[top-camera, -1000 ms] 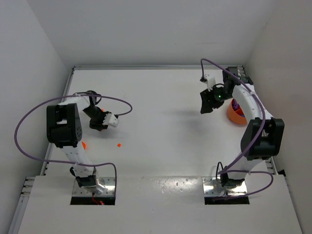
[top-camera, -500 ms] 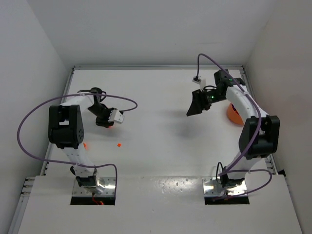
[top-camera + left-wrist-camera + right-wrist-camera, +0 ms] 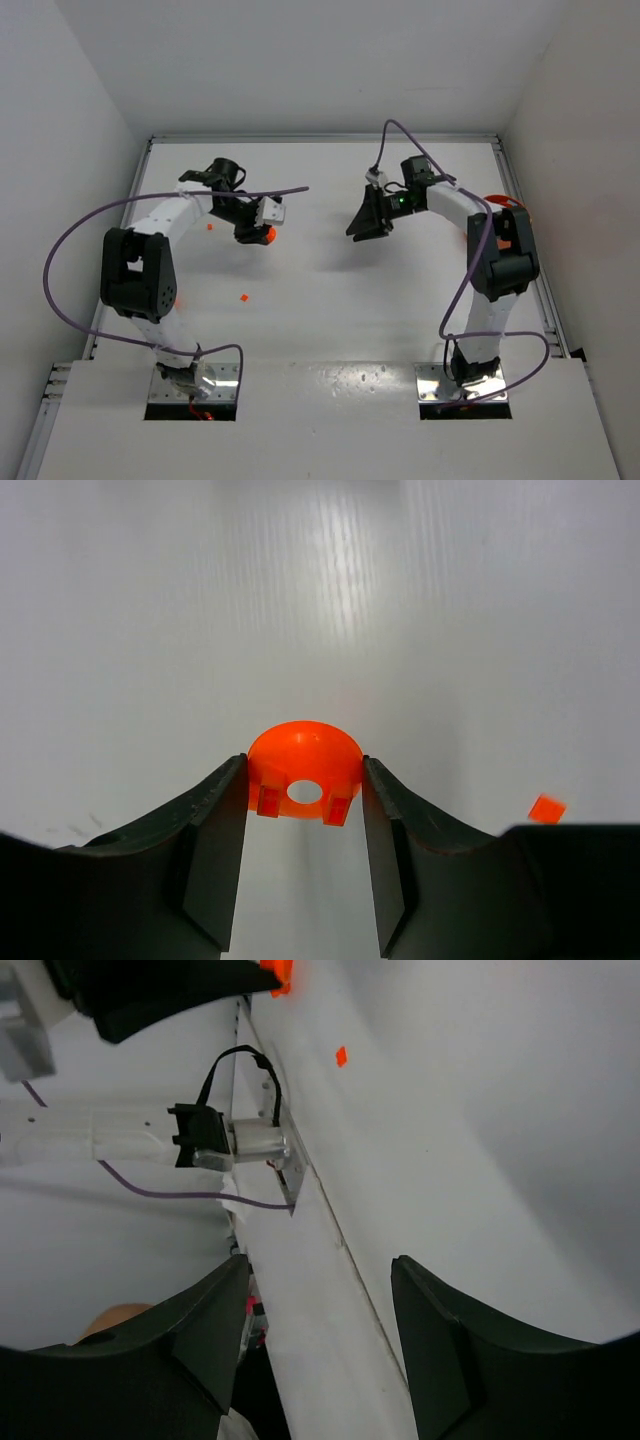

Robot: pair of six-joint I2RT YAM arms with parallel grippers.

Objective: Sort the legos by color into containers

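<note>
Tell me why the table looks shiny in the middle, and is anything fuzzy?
Left wrist view: glare makes a bright streak on the table, and the orange lego piece looks sharp; top view: the right pincer casts only a faint soft shadow; right wrist view: tilted, its fingers dark.

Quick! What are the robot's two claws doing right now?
Left gripper: closed on an orange lego piece.
Right gripper: open, holding nothing.
</note>
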